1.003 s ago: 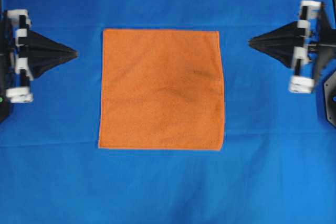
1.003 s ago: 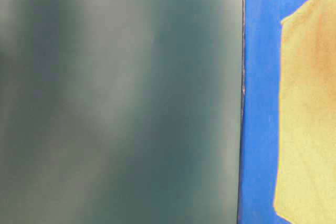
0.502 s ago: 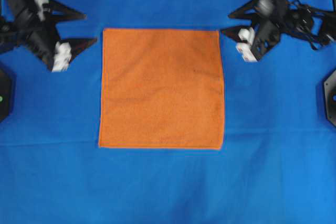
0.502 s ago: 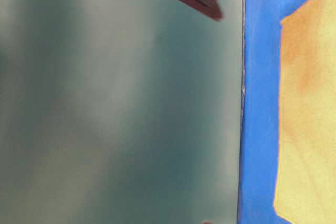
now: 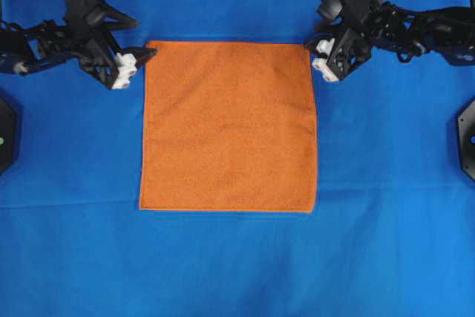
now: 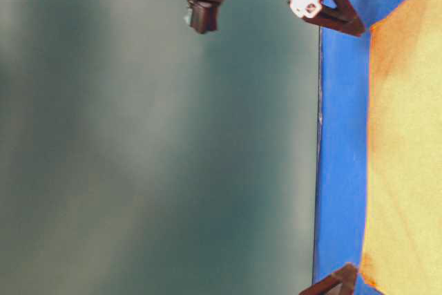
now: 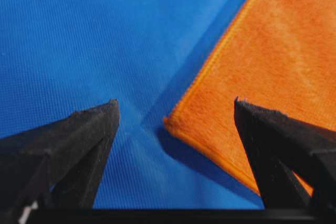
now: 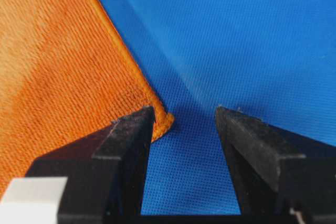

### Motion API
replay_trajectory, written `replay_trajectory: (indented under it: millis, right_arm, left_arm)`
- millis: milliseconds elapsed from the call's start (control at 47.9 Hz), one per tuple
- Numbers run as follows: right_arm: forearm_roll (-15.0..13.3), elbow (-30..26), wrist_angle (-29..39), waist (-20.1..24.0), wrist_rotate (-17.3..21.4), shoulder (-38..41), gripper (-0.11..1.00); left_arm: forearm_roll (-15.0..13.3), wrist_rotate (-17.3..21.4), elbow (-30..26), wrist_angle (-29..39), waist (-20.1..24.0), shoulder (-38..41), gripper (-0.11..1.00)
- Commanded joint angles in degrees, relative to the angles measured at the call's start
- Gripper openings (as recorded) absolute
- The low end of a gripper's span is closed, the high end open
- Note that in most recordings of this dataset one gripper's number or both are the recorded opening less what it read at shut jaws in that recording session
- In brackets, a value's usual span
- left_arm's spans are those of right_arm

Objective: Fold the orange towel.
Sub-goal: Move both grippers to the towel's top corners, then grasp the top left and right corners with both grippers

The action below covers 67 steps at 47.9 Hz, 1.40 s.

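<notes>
Overhead view: the orange towel (image 5: 228, 125) lies flat and fully spread, a single layer, near the middle of the blue cloth (image 5: 237, 265) that covers the bench; all four corners show and no fold has been made.
Left claw (image 5: 141, 44): released, jaws spread wide, poised at the towel's far left corner; grasping nothing.
Left wrist view: the corner of the towel (image 7: 252, 72) sits between the two fingertips (image 7: 107, 114), its hem lying flat on the blue cloth (image 7: 105, 35); whether either tip touches the fabric cannot be told.
Right claw (image 5: 315, 50): released, jaws apart, poised at the far right corner; grasping nothing.
Right wrist view: the corner of the towel (image 8: 63, 77) lies just beside the inner face of one fingertip (image 8: 137, 129), the other tip over bare cloth.
Table-level view: both claws appear at the towel's edge, one at the top and one at the bottom of the picture.
Done: both claws are lined up on the two far corners.
Left, by judgement: pinching both corners, lifting, carrying the far edge over to the near edge, releasing.
</notes>
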Motion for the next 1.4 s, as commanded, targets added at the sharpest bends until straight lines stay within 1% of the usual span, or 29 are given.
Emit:
replay_trajectory:
  millis: [0,104,230,313,355,397,522,543,585,648,669,878,1149,1254,1379]
  right_arm:
    - [0.18,-1.32,-0.62,0.18,-0.09,0.44,0.56]
    - [0.18,-1.58,-0.62,0.79,0.00,1.41,0.56]
    - [0.26,-1.85,-0.53,1.05,0.09,1.93,0.55]
    - [0.35,-1.85,-0.35,1.14,0.09,2.02,0.52]
    - [0.26,-1.85,-0.26,1.23,0.09,2.02,0.47]
    - [0.35,-1.85,-0.26,1.23,0.09,2.02,0.39]
    - [0.35,-1.76,-0.18,1.58,0.26,1.93,0.05]
    - [0.35,-1.76,-0.18,1.67,0.26,1.93,0.02]
    - [0.35,-1.85,-0.18,1.67,0.35,1.93,0.01]
    - [0.35,-1.85,-0.35,1.76,0.44,1.85,0.01]
    - [0.44,-1.85,-0.44,1.85,0.53,1.93,0.01]
    - [1.41,-1.67,-0.18,2.02,0.53,0.53,0.01]
    - [1.41,-0.53,1.76,2.02,0.53,-5.80,0.01]
    - [1.41,-0.26,2.81,2.02,0.44,-7.29,0.01]
    - [1.41,-0.26,3.08,2.02,0.44,-7.56,0.01]
  left_arm:
    - [0.18,0.00,-1.93,-0.62,0.26,2.37,0.92]
    - [0.09,0.09,-2.72,-0.62,0.35,4.92,0.91]
    - [0.18,0.09,-2.81,-0.53,0.35,5.89,0.89]
    - [0.18,0.09,-2.64,0.09,0.35,5.98,0.83]
    - [0.18,0.26,-2.46,0.44,0.35,5.89,0.75]
    - [0.26,0.35,-2.37,0.97,0.35,5.89,0.62]
    - [0.97,1.14,-2.11,1.93,-0.35,5.89,0.27]
    - [0.97,1.41,-2.20,2.02,-0.53,5.80,0.22]
    - [0.97,2.20,-2.37,2.29,-0.97,5.89,0.13]
    - [0.97,3.08,-2.46,2.72,-1.32,5.80,0.02]
    - [0.97,3.25,-2.46,2.90,-1.32,5.80,0.01]
    - [0.97,4.66,-2.90,4.13,-1.23,4.39,0.01]
    - [0.97,8.09,-3.60,9.49,-1.23,-4.48,0.01]
    - [0.97,8.35,-3.43,11.34,-1.32,-7.21,0.01]
    - [0.97,8.44,-2.99,11.95,-1.32,-8.61,0.01]
